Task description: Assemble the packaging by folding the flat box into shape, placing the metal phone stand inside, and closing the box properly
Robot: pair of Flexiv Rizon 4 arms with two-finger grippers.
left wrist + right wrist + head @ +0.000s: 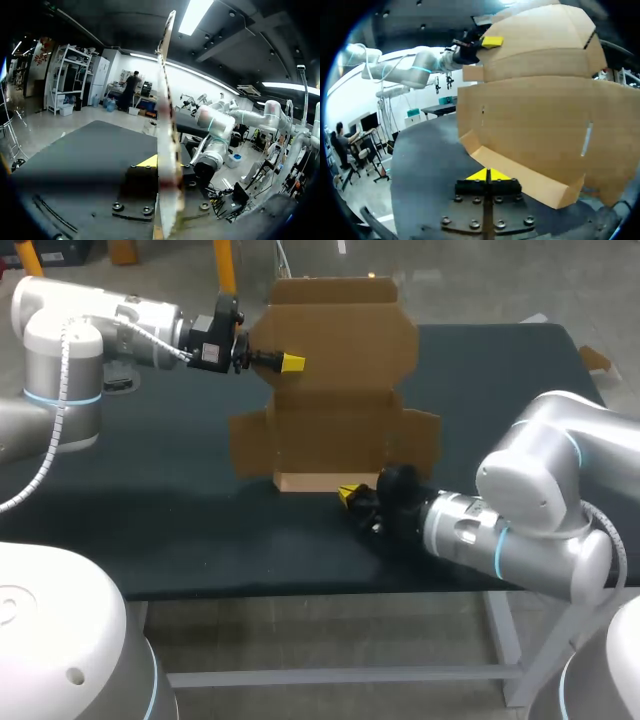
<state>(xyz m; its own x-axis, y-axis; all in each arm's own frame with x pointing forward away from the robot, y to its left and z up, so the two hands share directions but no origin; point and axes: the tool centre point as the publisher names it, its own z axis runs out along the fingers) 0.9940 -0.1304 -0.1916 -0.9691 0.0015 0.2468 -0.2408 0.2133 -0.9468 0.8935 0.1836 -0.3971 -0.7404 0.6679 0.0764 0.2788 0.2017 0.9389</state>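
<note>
Cardboard box: plain mid-brown all over, with no print or pattern; in the right wrist view its left slot shows as a thin darker line, the right one as a pale strip.
Bottom flap of the box: paler tan than the panels above it.
Table: flat black top all round the box.
Table frame: light grey, below the box.
Left gripper: black body and bright yellow tip, at the left edge of the box's upper panel.
Right gripper: black with yellow tips, just beside the box's pale flap.
Left arm: silver-grey shell with a pale blue ring.
Cable: white and ribbed, along the left arm.
Right arm: silver-white shell with pale blue rings.
</note>
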